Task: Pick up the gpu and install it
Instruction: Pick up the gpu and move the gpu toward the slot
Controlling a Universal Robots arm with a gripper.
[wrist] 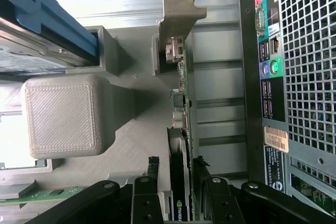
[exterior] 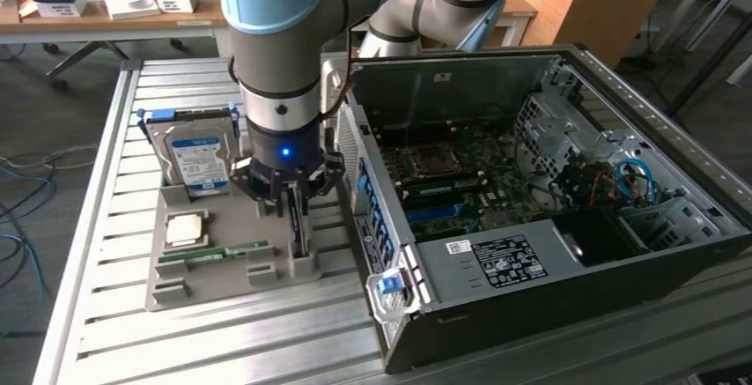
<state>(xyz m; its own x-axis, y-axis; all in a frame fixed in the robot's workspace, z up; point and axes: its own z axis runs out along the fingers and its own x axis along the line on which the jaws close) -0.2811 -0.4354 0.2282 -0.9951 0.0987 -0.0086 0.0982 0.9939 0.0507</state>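
Note:
The gpu (exterior: 301, 233) stands on edge in a slot of the grey holder tray (exterior: 229, 213), directly under my gripper (exterior: 294, 213). In the wrist view the gpu (wrist: 182, 85) is a thin dark card with a pale metal bracket (wrist: 177, 11) at its far end. The card runs between my black fingers (wrist: 153, 174). My gripper (wrist: 177, 176) straddles it, one finger on each side, with a small gap showing. The card still rests in the tray.
The tray also holds a hard drive (exterior: 197, 160) with a blue-white label, a green memory stick (exterior: 217, 253) and a square chip (exterior: 186, 229). The open computer case (exterior: 529, 200) stands close on the exterior view's right, its rear panel (wrist: 294, 77) beside the card.

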